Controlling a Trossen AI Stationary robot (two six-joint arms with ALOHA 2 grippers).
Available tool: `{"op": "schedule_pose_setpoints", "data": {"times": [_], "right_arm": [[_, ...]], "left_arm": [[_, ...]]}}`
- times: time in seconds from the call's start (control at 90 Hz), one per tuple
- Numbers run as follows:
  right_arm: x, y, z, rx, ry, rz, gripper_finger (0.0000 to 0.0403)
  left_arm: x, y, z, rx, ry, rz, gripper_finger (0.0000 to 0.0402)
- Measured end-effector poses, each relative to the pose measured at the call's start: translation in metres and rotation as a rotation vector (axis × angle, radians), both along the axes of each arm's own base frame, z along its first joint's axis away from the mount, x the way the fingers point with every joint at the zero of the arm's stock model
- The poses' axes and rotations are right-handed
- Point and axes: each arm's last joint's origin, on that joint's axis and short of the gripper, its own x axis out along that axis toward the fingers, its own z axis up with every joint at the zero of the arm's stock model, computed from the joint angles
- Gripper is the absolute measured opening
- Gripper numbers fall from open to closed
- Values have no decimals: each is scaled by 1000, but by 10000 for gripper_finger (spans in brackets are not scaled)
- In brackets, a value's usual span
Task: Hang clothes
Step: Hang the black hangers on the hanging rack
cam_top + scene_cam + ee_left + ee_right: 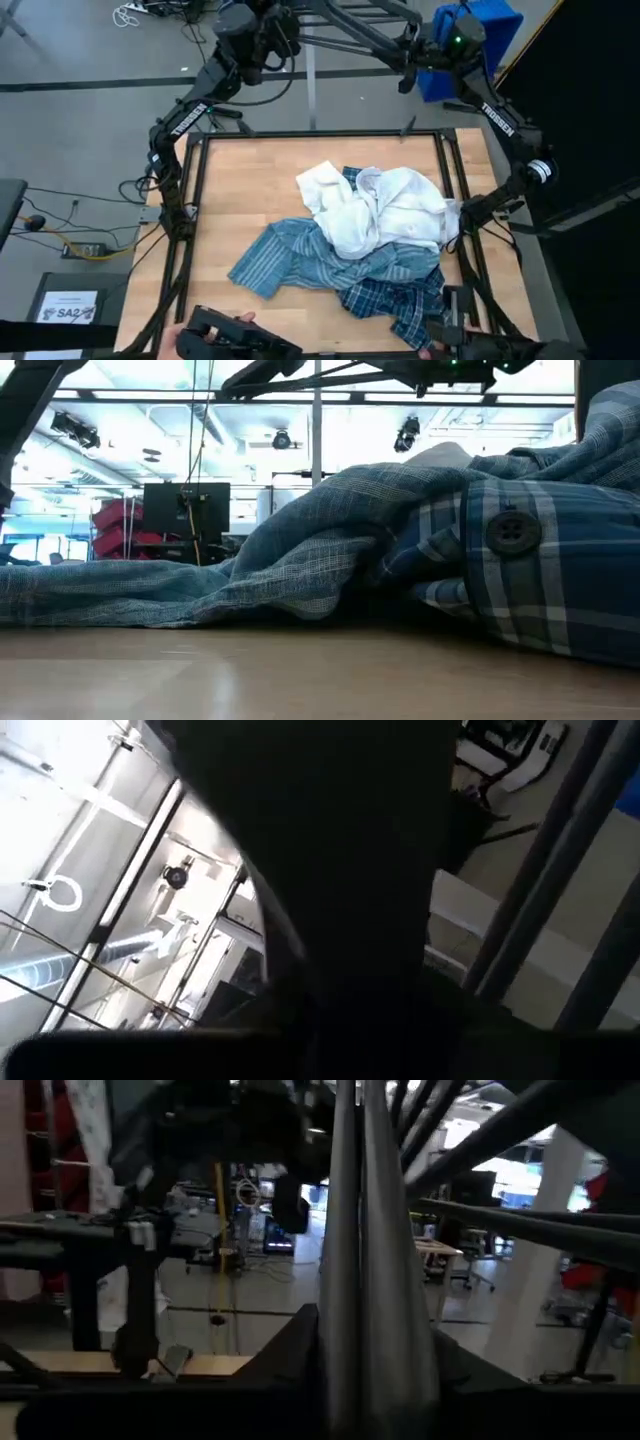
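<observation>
Three shirts lie heaped on the wooden table. The white shirt (385, 215) sits on top at the middle right. The light blue striped shirt (285, 258) spreads out under it toward the near left. The darker plaid shirt (400, 298) lies at the near right, and its button (513, 532) shows close in the low view beside the striped cloth (200, 585). Both arms reach down from the far corners to the table's sides, about halfway along: my left gripper (268, 42) at the left, my right gripper (418, 55) at the right, close beside the white shirt.
A dark bar rack (350, 22) and a grey post (365, 1260) stand beyond the far edge, with a blue bin (485, 35) at the far right. A black frame (320, 135) borders the table. Dark objects (235, 335) sit at the near edge. Bare wood (235, 185) shows at the left.
</observation>
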Motion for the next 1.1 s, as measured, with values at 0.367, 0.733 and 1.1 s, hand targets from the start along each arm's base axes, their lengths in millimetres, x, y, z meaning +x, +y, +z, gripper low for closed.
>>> {"op": "schedule_pose_setpoints", "data": {"times": [0.367, 0.733, 1.1], "right_arm": [[-3, 14, 8, 0, 0, 22, 59], [-6, 36, 19, 0, -5, 44, 59], [-5, 46, 21, 33, 4, 30, 59]], "left_arm": [[2, -3, -5, -31, 59, 83, 213], [9, -19, -9, -79, 59, 170, 218], [9, -33, -6, -91, 80, 270, 219]]}}
